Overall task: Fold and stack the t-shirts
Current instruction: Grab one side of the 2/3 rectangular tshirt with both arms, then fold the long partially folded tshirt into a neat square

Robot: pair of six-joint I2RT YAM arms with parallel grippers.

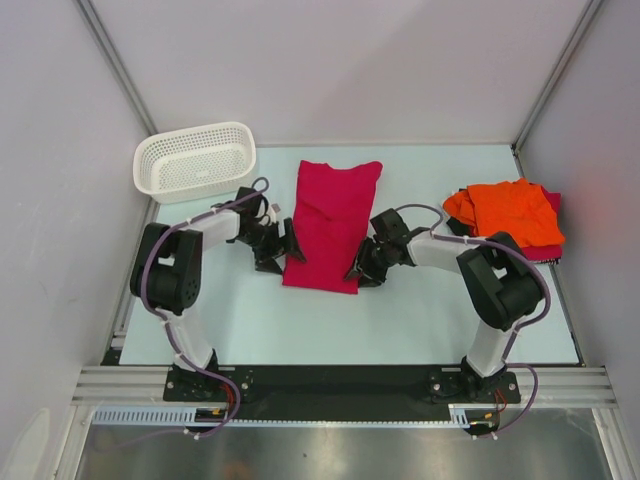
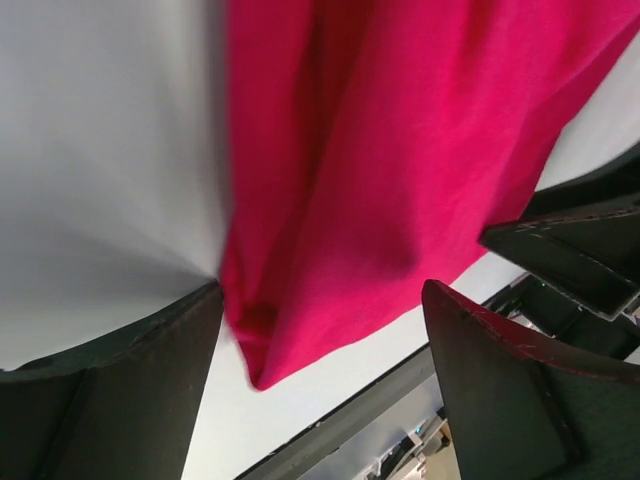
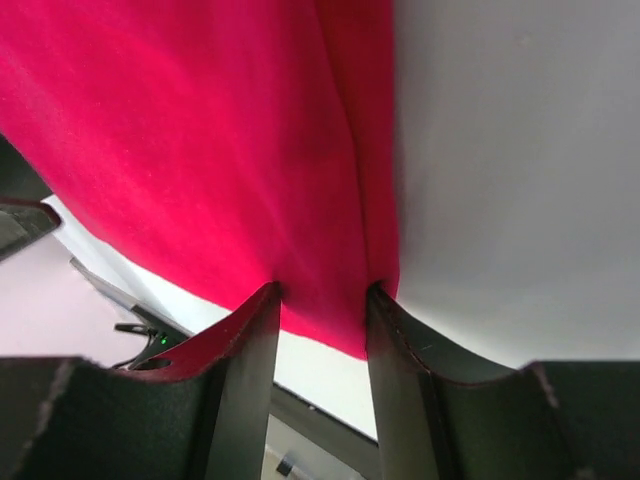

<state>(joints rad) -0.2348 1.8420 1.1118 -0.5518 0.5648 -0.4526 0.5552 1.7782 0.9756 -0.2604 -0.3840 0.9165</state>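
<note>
A crimson t-shirt [image 1: 328, 222] lies folded into a long strip at the table's middle. My left gripper [image 1: 283, 250] is at its near left corner. In the left wrist view my left gripper [image 2: 322, 290] is wide open, with the shirt's corner [image 2: 380, 170] between the fingers. My right gripper [image 1: 362, 268] is at the near right corner. In the right wrist view my right gripper [image 3: 322, 290] is narrowly open, its fingertips [image 3: 262, 310] straddling the shirt's edge [image 3: 200, 150]. An orange t-shirt [image 1: 505, 210] lies crumpled at the right on another crimson one [image 1: 552, 248].
A white mesh basket [image 1: 195, 160] stands at the back left corner. Grey walls close in the table [image 1: 400, 320] on three sides. A black rail [image 1: 330, 380] runs along the near edge.
</note>
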